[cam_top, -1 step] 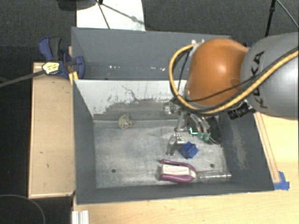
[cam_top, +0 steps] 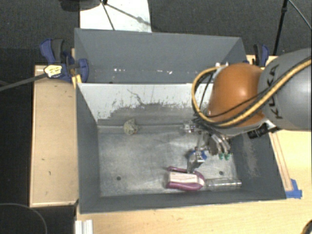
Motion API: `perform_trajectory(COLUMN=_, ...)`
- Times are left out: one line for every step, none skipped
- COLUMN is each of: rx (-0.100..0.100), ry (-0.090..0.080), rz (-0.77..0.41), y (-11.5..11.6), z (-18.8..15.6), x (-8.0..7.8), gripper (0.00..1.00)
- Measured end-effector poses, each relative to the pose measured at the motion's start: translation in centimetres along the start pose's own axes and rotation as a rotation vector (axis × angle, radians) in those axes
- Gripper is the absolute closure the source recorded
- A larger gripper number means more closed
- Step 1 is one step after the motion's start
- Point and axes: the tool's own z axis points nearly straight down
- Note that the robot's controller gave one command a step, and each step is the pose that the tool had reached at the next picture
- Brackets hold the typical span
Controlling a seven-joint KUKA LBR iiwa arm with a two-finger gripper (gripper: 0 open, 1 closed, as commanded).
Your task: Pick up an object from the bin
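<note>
My gripper (cam_top: 196,161) hangs low over the bin's front right part, its fingertips just above the floor. Right below it lies a flat purple and white packet (cam_top: 184,180) near the front wall. A clear plastic tube (cam_top: 223,183) lies beside the packet, to its right. The fingers sit just above the packet's right end and nothing shows between them. Whether they touch the packet I cannot tell.
A small grey-beige lump (cam_top: 129,127) rests at the back left of the bin floor, by the rear wall. The arm with its orange cover and yellow cables reaches in over the bin's right side.
</note>
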Motion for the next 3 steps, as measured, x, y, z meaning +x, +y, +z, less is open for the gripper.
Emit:
perform_trajectory(rx=0.000, ry=-0.003, rz=-0.091, y=-7.0, z=6.5, x=1.8, gripper=0.00)
perform_trajectory(rx=-0.002, ry=-0.005, rz=-0.372, y=-5.8, z=8.8, x=0.7, gripper=0.00)
perform_trajectory(rx=-0.002, ry=-0.006, rz=-0.366, y=-5.8, z=8.8, x=0.7, gripper=1.00)
